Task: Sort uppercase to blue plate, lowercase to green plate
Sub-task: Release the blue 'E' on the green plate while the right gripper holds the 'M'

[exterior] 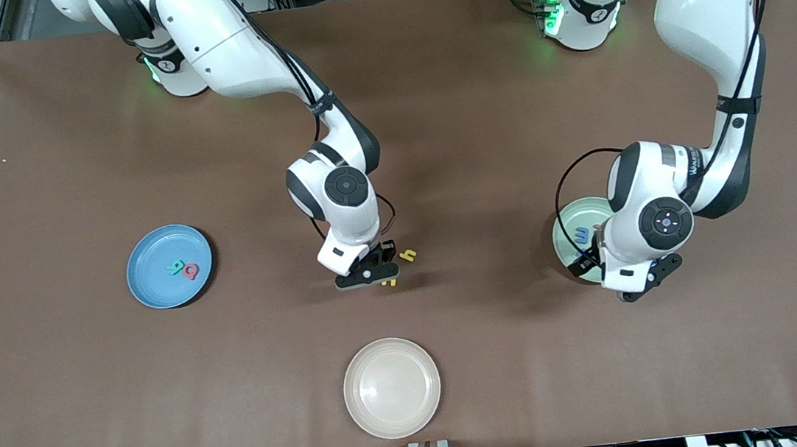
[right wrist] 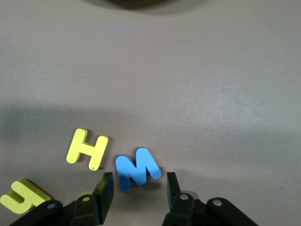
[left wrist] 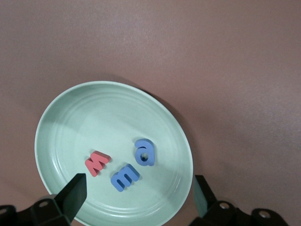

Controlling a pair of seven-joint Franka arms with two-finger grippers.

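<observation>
Right gripper (right wrist: 136,193) jaws apart, straddling blue W (right wrist: 137,168) on worktop; should be centred before closing, yellow H (right wrist: 88,149) avoided. Left gripper (left wrist: 136,195) jaws wide apart, empty, over green plate (left wrist: 56,117).

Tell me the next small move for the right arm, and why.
Probably lower the right end effector a little and shut it on the blue W. Its fingers stand apart on either side of that letter, which lies flat on the table beside the yellow H. The blue plate holds only two capitals so far.
</observation>
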